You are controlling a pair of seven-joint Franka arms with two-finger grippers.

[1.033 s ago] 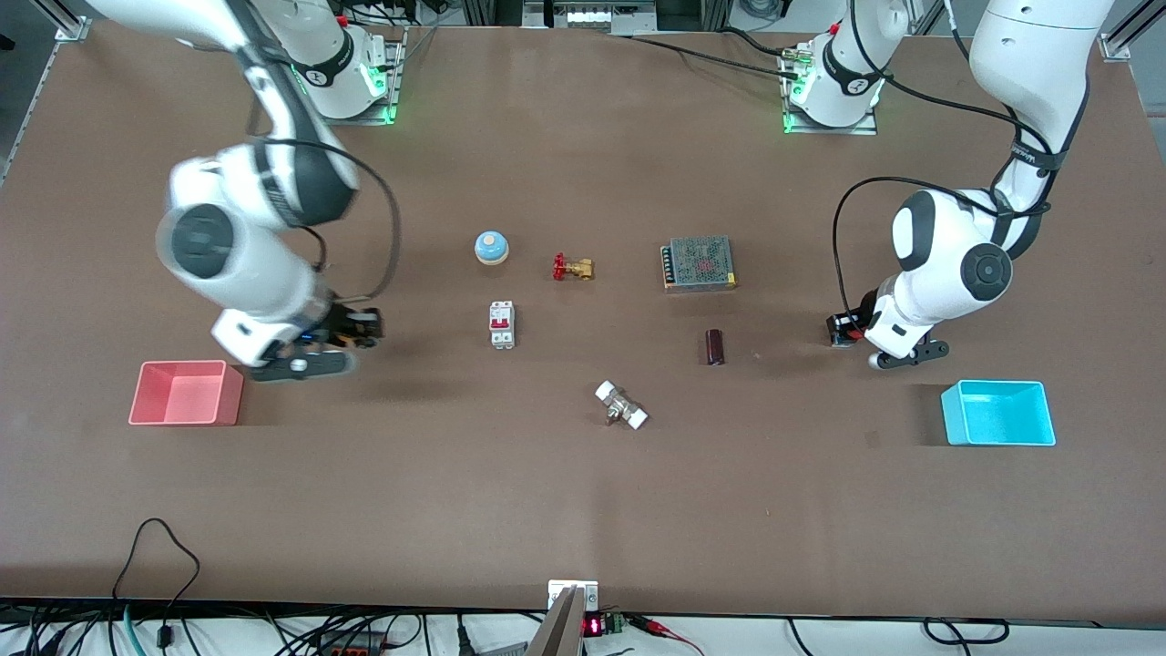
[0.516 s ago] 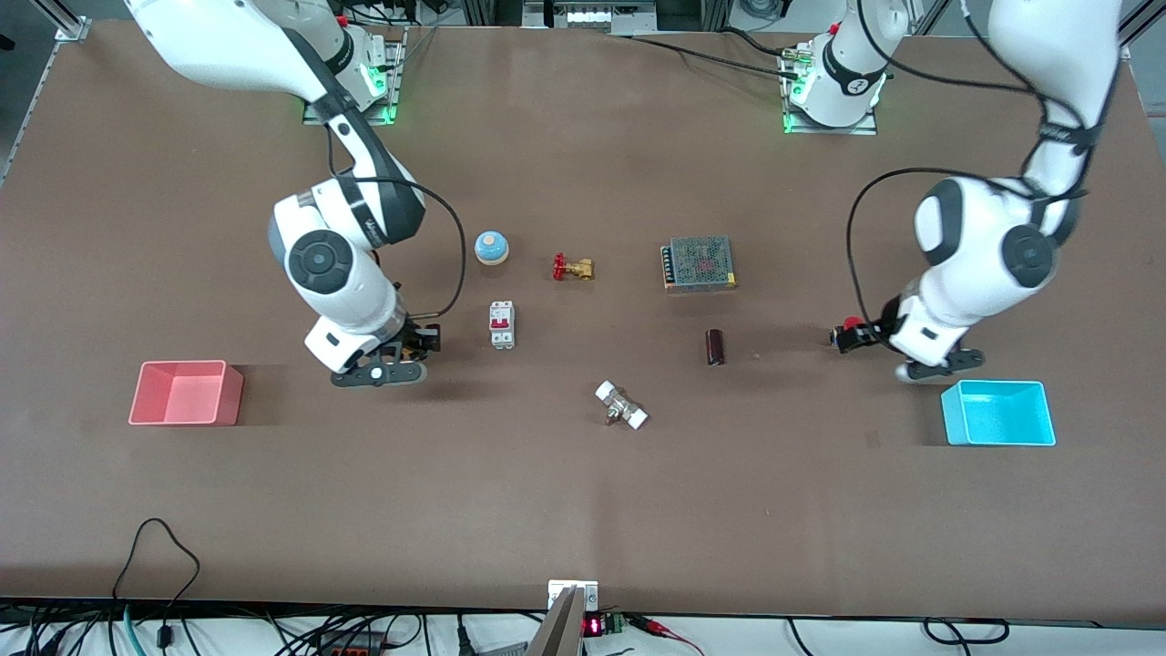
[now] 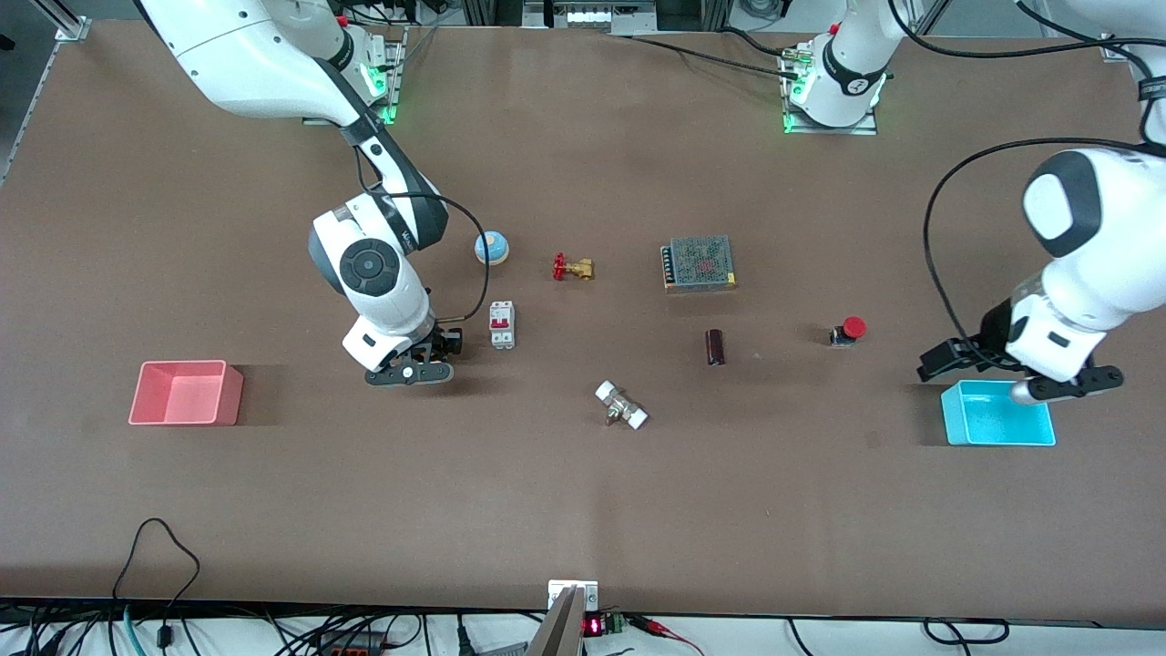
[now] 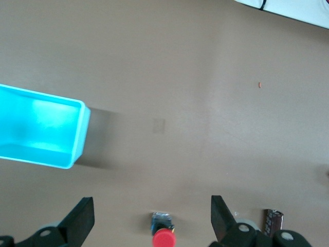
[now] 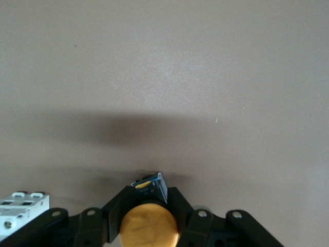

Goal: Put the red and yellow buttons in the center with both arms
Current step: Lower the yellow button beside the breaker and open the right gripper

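Here, round glossy red button [image 3: 852, 329]

— Two glossy white jointed robot arms: the right arm [image 3: 369, 264] shows a grey round joint cap and black bands.
— Same on the left arm [image 3: 1079, 246], with a black cable [image 3: 938, 273] looping alongside. Green lights glow at both bases.
— Matte black finger mounts [image 5: 92, 226], small silver screws flanking the jaws.
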